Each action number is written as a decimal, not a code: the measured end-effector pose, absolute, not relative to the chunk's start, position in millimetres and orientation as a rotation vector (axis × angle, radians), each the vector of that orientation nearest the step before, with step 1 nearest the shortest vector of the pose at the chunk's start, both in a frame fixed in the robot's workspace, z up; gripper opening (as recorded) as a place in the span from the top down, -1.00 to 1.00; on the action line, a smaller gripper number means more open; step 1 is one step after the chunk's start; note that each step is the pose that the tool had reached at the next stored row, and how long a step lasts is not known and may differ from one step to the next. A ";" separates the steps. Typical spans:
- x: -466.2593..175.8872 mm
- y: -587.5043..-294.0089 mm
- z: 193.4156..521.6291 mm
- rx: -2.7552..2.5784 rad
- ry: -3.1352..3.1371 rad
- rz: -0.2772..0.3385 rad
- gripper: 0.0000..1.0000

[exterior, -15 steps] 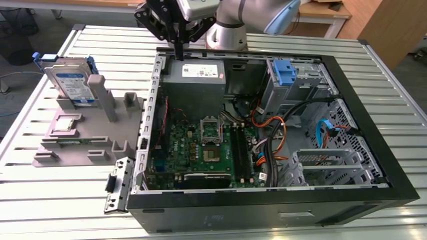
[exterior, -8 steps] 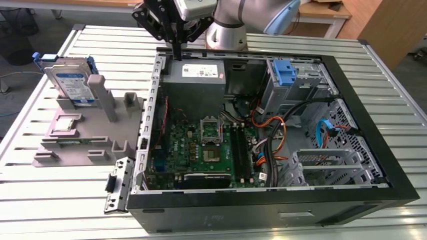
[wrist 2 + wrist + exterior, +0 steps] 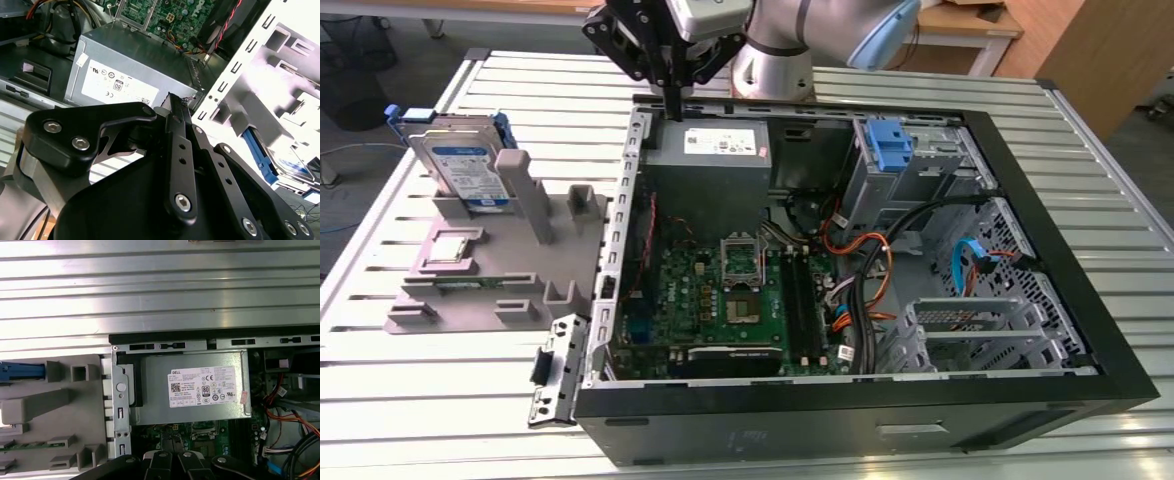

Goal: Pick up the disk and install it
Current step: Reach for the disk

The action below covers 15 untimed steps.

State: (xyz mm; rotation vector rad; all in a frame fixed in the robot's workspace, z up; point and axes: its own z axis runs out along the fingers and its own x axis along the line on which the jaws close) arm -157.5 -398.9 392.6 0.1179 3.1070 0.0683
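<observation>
Slatted table (image 3: 454, 400); claw (image 3: 675, 108) closed above power supply (image 3: 707, 150)

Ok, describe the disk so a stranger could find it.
Left of the open case in the exterior view sits a grey holder. The disk stands on edge at its far end. Unlike the grey posts beside it, it has a blue frame and a white-and-blue label.

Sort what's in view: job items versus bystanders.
Job: disk, upright in the grey holder; gripper, shut and empty, above the power supply; case.
Bystanders: motherboard; cables; blue bracket in the case.
</observation>
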 end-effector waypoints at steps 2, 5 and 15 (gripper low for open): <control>-158.7 -399.0 392.5 0.118 3.107 0.068 0.80; -162.9 -399.0 392.5 0.117 3.107 0.068 0.80; -179.8 -398.9 392.4 0.117 3.107 0.068 0.80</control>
